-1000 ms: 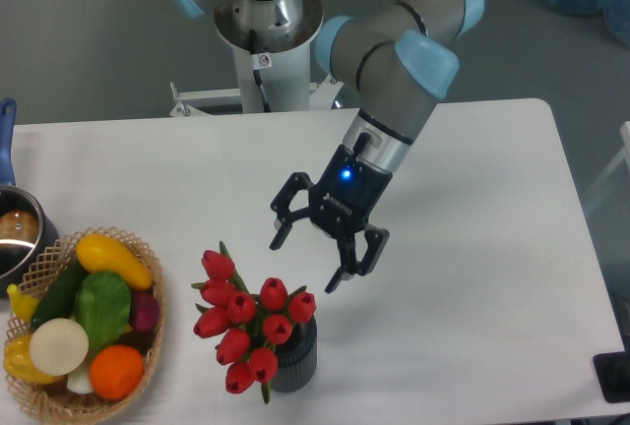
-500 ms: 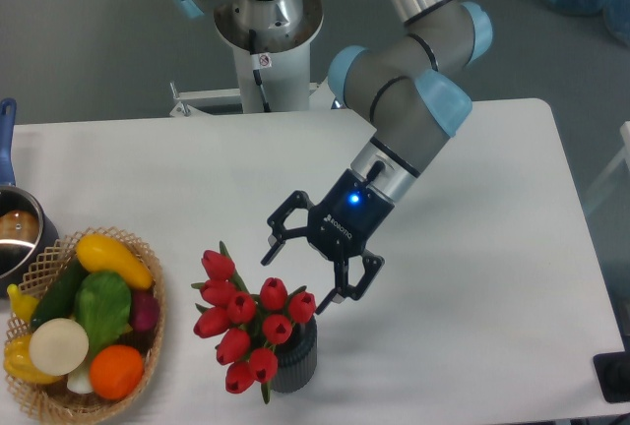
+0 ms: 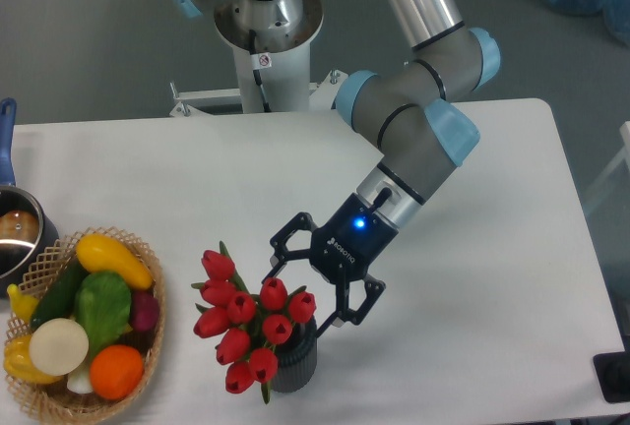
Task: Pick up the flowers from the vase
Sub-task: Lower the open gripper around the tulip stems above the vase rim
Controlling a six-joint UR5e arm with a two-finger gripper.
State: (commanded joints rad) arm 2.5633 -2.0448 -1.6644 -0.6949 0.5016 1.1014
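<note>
on the white table (image 3: pixel 472 248), the end effector (image 3: pixel 300 295) gapes wide around flowers (image 3: pixel 246 322) in the vase (image 3: pixel 295 361).

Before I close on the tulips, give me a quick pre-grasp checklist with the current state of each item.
1. Hand open: ok, jaws spread wide.
2. Hand over the flowers: ok, it sits at the upper right buds of the bunch.
3. Fingers straddling the stems: cannot tell, the buds hide the stems.
4. Flowers seated in the vase: ok, none lifted out.
5. Vase upright on the table: ok.
6. Basket out of the way: ok, it stands apart to the left.
</note>
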